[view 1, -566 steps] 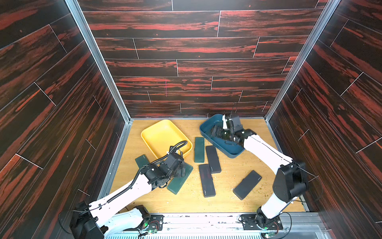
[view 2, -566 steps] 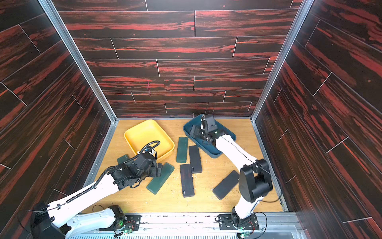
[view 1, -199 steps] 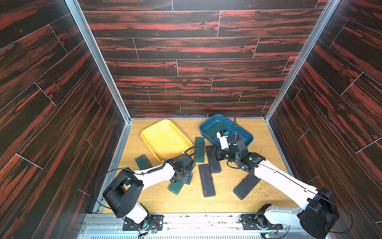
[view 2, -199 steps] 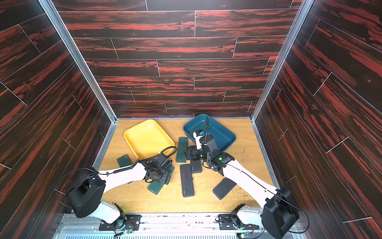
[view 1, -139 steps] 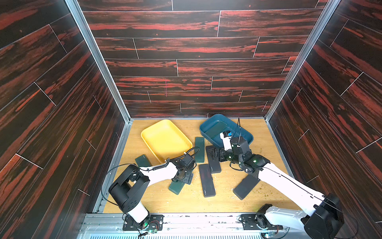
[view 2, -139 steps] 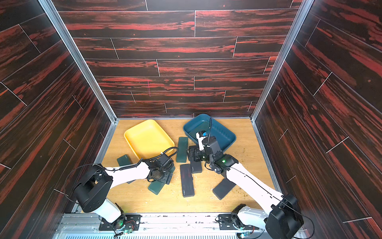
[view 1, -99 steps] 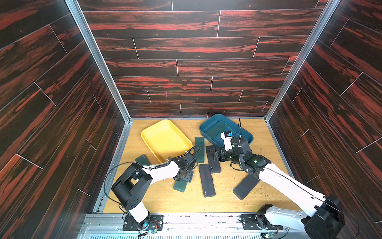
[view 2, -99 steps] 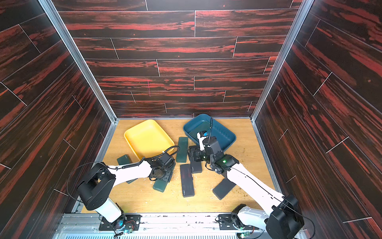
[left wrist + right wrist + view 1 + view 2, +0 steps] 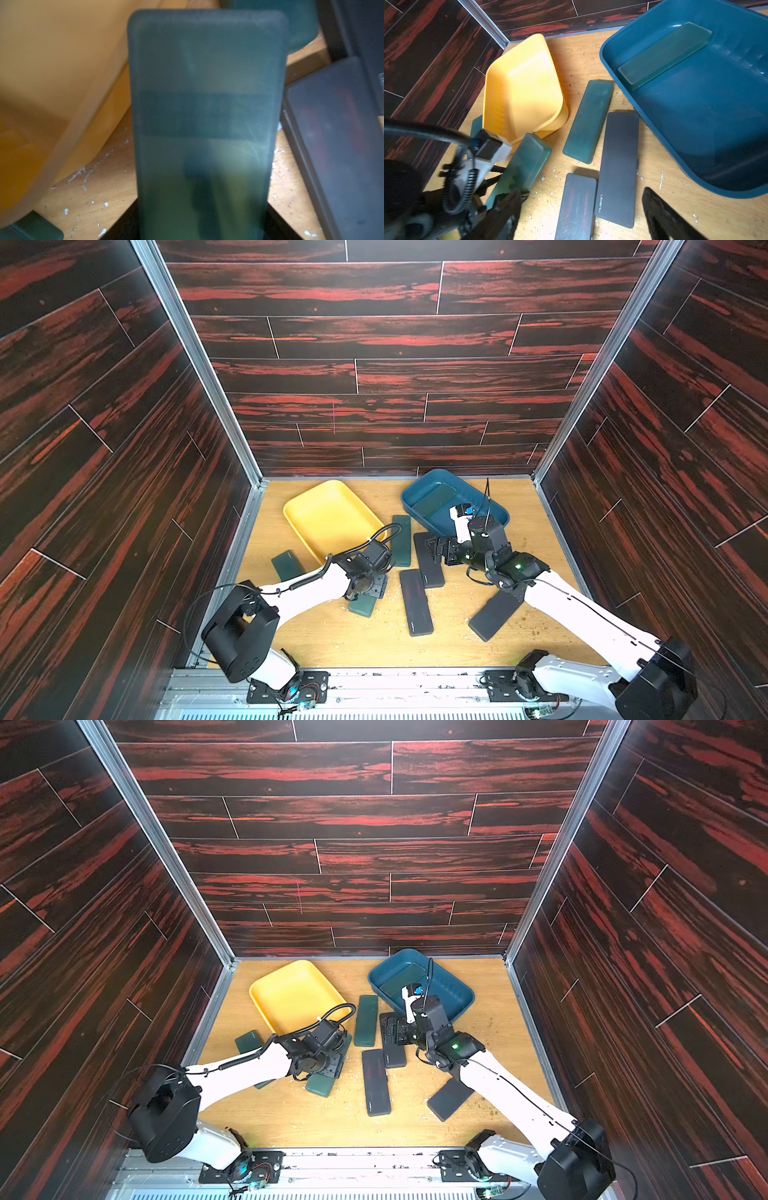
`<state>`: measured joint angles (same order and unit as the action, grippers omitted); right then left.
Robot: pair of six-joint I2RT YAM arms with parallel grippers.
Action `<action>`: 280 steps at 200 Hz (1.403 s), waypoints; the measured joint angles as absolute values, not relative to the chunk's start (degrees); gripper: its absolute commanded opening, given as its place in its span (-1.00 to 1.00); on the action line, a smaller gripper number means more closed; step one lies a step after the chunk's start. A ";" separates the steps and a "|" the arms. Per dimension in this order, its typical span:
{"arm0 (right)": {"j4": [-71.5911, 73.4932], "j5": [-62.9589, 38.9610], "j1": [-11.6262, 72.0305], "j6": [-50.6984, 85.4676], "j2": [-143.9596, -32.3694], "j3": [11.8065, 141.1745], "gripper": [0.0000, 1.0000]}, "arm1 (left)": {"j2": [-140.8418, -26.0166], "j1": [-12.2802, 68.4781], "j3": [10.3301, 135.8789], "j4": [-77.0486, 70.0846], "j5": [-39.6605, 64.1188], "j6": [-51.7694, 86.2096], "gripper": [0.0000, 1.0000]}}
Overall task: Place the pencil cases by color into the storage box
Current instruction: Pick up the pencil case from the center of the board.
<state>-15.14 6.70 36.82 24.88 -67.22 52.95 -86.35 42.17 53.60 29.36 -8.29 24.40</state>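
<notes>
Low beside the near corner of the yellow tray [image 9: 328, 518], the left claw [image 9: 371, 587] is clamped around the middle of a dark green pencil case [image 9: 362, 606]. The left wrist view shows this held case [image 9: 207, 124] running out from between the jaws, blurred. The right wrist view shows it tilted above the wooden table [image 9: 374, 647].

Across from it, the right claw [image 9: 436, 549] stands wide over the far end of a black case [image 9: 430, 568], gripping nothing. It does not touch that case. A second black case [image 9: 417, 608] lies just beside the first, nearer the front. A third black case [image 9: 494, 614] lies partly under the right arm.

Between the two trays a green case [image 9: 402, 541] lies flat on the table. Another green case [image 9: 434, 499] rests inside the blue tray [image 9: 471, 493]. One more green case [image 9: 286, 565] sits near the left wall, beside the yellow tray
</notes>
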 measured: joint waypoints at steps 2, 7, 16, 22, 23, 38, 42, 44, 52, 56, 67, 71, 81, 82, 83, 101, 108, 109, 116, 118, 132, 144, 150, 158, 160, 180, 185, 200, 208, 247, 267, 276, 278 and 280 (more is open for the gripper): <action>-15.16 6.70 36.82 24.88 -67.22 52.95 0.82 | -86.15 42.17 53.71 29.39 -8.27 24.40 0.34; -15.20 6.70 36.75 24.88 -67.18 52.95 0.82 | -85.73 42.17 54.00 29.61 -8.12 24.38 0.34; -15.25 6.68 36.62 24.88 -67.09 52.95 0.82 | -85.03 42.17 54.50 29.87 -7.90 24.36 0.34; -15.27 6.70 36.49 24.88 -67.02 52.95 0.82 | -84.60 42.17 54.87 30.11 -7.75 24.36 0.34; -15.27 6.70 36.45 24.88 -66.98 52.95 0.82 | -84.49 42.17 54.96 30.17 -7.68 24.36 0.34; -15.42 6.63 35.97 24.88 -66.63 52.95 0.82 | -83.05 42.17 55.94 30.52 -7.01 24.36 0.34; -15.44 6.59 35.83 24.88 -66.50 52.95 0.82 | -82.61 42.17 56.27 30.55 -6.79 24.36 0.34; -15.44 6.52 35.73 24.91 -66.41 52.95 0.82 | -82.35 42.17 56.45 30.59 -6.63 24.36 0.34; -15.40 6.35 35.38 24.93 -66.15 52.95 0.82 | -81.49 42.17 57.14 30.68 -6.15 24.38 0.35; -15.38 6.20 35.22 24.97 -66.00 52.95 0.82 | -80.99 42.17 57.58 30.74 -5.91 24.38 0.35; -15.35 5.74 34.65 25.04 -65.52 52.95 0.82 | -79.70 42.17 58.85 30.79 -5.23 24.45 0.35; -15.25 5.50 34.41 25.04 -65.34 52.95 0.82 | -79.20 42.15 59.37 30.68 -4.97 24.45 0.36; -14.94 4.67 33.71 25.12 -64.90 52.95 0.82 | -78.08 42.00 60.60 30.04 -4.34 24.47 0.35; -14.87 4.60 33.61 25.17 -64.86 52.95 0.82 | -77.91 41.95 60.80 29.93 -4.19 24.47 0.36; -14.83 4.54 33.54 25.19 -64.82 52.95 0.82 | -77.82 41.93 60.90 29.91 -4.14 24.47 0.36; -13.39 2.28 31.59 25.85 -64.03 52.84 0.82 | -76.82 40.95 63.75 28.34 -1.61 24.47 0.35; -12.38 1.17 30.76 26.06 -63.66 52.60 0.82 | -76.79 40.16 65.08 27.44 -0.51 24.45 0.36; -12.16 0.93 30.61 26.11 -63.57 52.53 0.82 | -76.79 40.07 65.19 27.31 -0.45 24.43 0.35; -11.16 -0.19 29.87 26.33 -63.22 52.18 0.82 | -76.79 39.27 66.08 26.24 0.60 24.43 0.35; -10.90 -0.58 29.63 26.41 -63.11 52.05 0.82 | -76.82 39.00 66.32 25.93 0.95 24.40 0.35; -8.34 -3.38 28.10 26.85 -62.54 51.11 0.82 | -76.82 37.26 67.29 23.44 3.70 24.18 0.35; -5.76 -6.13 26.85 27.27 -62.30 50.28 0.82 | -76.88 35.75 67.37 21.21 6.28 23.99 0.35; -4.32 -7.73 26.17 27.49 -62.26 49.91 0.82 | -77.01 34.94 67.37 20.18 7.77 23.99 0.35; -2.35 -9.82 25.28 27.66 -62.24 49.47 0.82 | -77.30 33.87 67.37 18.79 9.78 23.99 0.35; -1.76 -10.37 25.06 27.75 -62.24 49.39 0.82 | -77.41 33.56 67.37 18.35 10.33 24.01 0.35; 3.11 -15.46 22.94 28.49 -62.24 48.66 0.83 | -78.70 31.24 67.35 13.93 15.70 24.45 0.35; 4.34 -16.71 22.46 28.69 -62.24 48.56 0.83 | -78.94 30.83 67.35 12.93 16.95 24.49 0.35; 8.29 -20.80 20.91 29.58 -62.26 48.45 0.84 | -79.44 29.82 67.29 9.85 20.43 25.06 0.35; 10.72 -22.98 20.21 30.09 -62.30 48.42 0.85 | -79.53 29.41 67.29 8.27 22.02 25.32 0.35; 23.92 -32.73 18.50 33.08 -64.82 48.49 0.95 | -79.68 29.12 67.29 1.63 28.91 26.81 0.35; 29.67 -37.06 18.22 34.72 -67.99 48.90 0.96 | -79.99 29.12 67.29 -1.43 31.75 27.97 0.35; 31.99 -38.72 17.98 35.42 -69.49 49.25 0.97 | -80.18 29.15 67.29 -2.63 32.97 28.38 0.35; 32.36 -38.96 17.96 35.59 -69.76 49.30 0.97 | -80.23 29.15 67.29 -2.92 33.21 28.40 0.35; 32.82 -39.31 17.91 35.77 -70.08 49.36 0.97 | -80.27 29.15 67.29 -3.16 33.50 28.49 0.35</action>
